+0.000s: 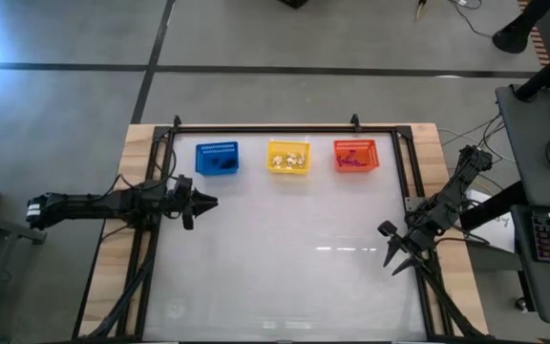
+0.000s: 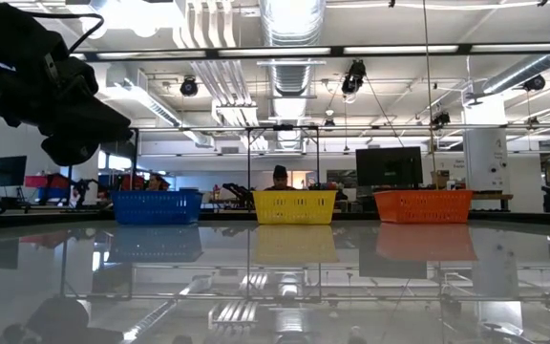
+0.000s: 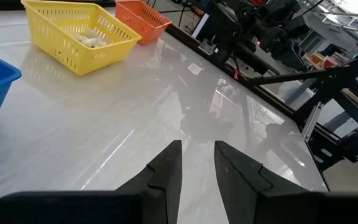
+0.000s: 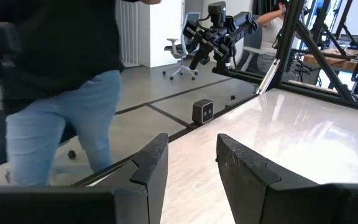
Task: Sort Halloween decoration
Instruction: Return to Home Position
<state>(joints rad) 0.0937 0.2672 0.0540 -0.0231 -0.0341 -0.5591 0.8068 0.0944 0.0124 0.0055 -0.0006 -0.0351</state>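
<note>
Your empty, slightly parted left gripper (image 1: 204,202) sat nearer the tiny black trinkets (image 1: 222,163) inside the blue mesh basket (image 1: 217,145) than your spread right gripper (image 1: 390,250).

The high view hangs above the table (image 1: 285,258) and looks straight down on its whole top. The low view sits at table-top height by the near edge, facing level toward the far edge; the two share the row there: blue basket (image 1: 208,153), yellow basket (image 1: 288,148), orange-red basket (image 1: 366,150). The left wrist view looks past the left gripper (image 3: 197,144), low over the table, toward the far right corner. The right wrist view looks past the right gripper (image 4: 192,137) over a table edge to the floor.
</note>
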